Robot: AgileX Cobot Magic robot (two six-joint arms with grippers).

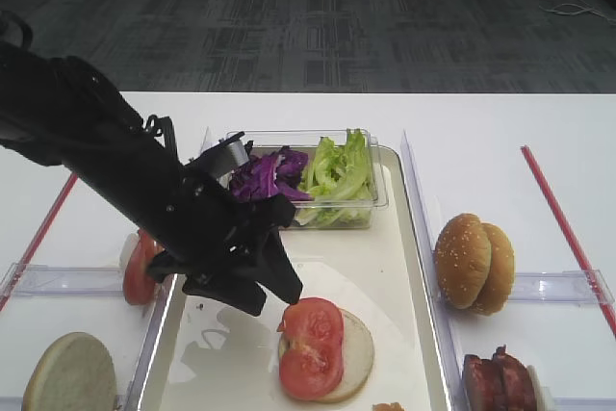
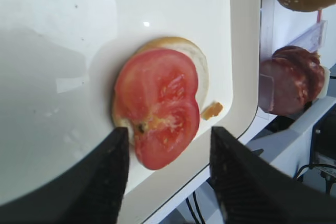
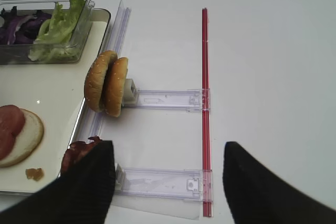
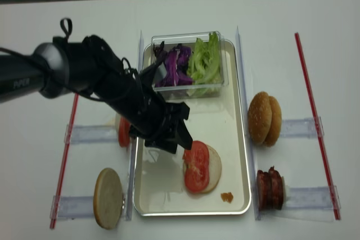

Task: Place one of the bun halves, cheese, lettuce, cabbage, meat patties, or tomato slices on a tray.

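Directly under the left claw [image 4: 175,139]: a tomato slice [image 2: 157,106] lying flat on a pale bun half [image 1: 348,351], both on the tray [image 4: 232,155]. Released, that claw, its two dark fingers [image 2: 97,182] spread wide to either side of the slice in the left wrist view and gripping nothing. The fingertips do not touch the tray floor. Just beyond the slice from the claw, near the tray's front corner, a small orange crumb [image 2: 212,110].

Behind the left claw, at the tray's far end, a clear plastic box [image 1: 358,211] holding purple cabbage [image 1: 271,176] and, beside it, green lettuce [image 1: 339,170]. On the left arm's outer side, off the tray on the white tabletop [image 1: 481,132]: more tomato slices [image 1: 137,271] standing on edge against a clear rack [image 1: 58,280], and nearer the front a pale bun half [image 4: 108,198] upright on another rack.

Across the tray from the left claw, well apart: two sesame-seeded bun halves [image 3: 107,83] standing together on edge, with the meat patties [image 4: 270,188] upright in front of them.

Right claw [image 3: 165,174] open too, fingers wide apart and nothing between them, hanging over the bare tabletop with the patties just beside one finger and a red strip [image 3: 206,108] running beneath the gap.
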